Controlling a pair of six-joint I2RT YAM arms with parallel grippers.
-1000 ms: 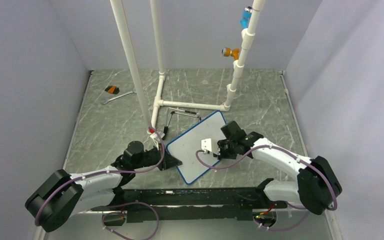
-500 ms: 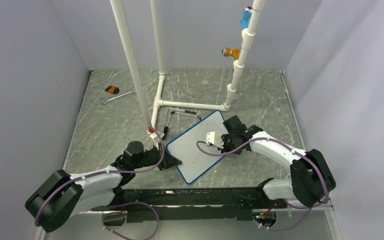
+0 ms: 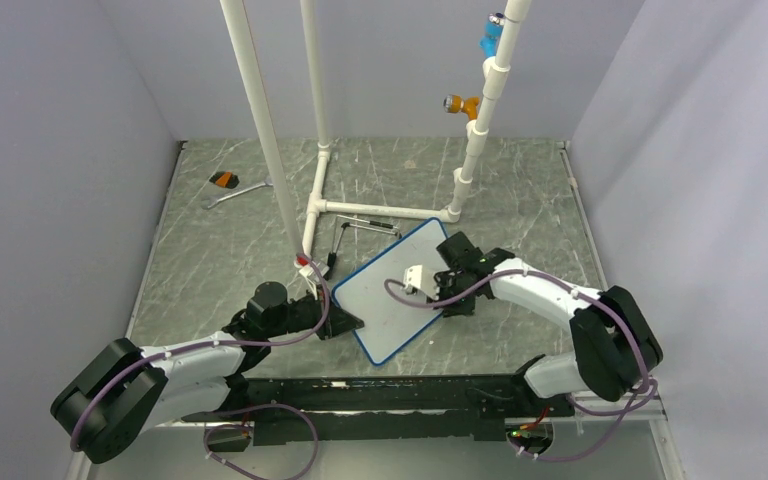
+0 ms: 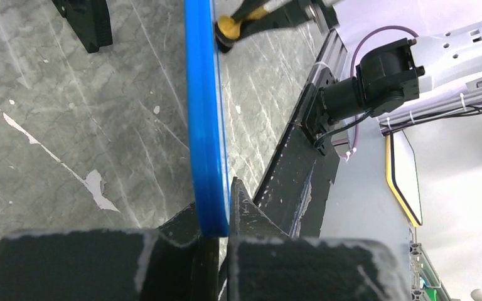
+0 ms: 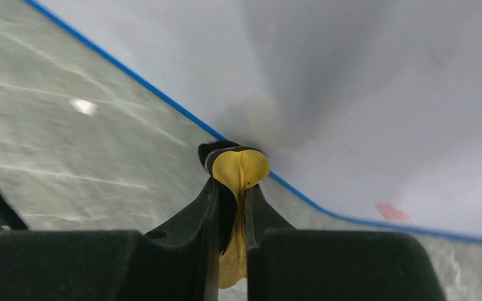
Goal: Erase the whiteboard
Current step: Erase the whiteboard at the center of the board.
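Note:
The whiteboard (image 3: 392, 300), white with a thin blue frame, lies tilted on the marble table between the arms. My left gripper (image 3: 345, 323) is shut on its left edge. In the left wrist view the blue frame (image 4: 203, 125) runs up from between that gripper's (image 4: 218, 221) fingers. My right gripper (image 3: 447, 297) is over the board's right part, shut on a yellow wiping pad (image 5: 241, 168). The pad presses on the board by its blue border. The board's face (image 5: 383, 88) looks plain white there, apart from a faint red smear (image 5: 392, 212) near the border.
A white pipe frame (image 3: 380, 210) stands behind the board, with orange (image 3: 460, 104) and blue (image 3: 489, 40) fittings up on its right post. A wrench and an orange and black thing lie at the far left. A thin black wire tool (image 3: 358, 228) lies by the pipes.
My right gripper has slid the yellow pad a little across the board, towards its far side. The left gripper and the board have stayed put.

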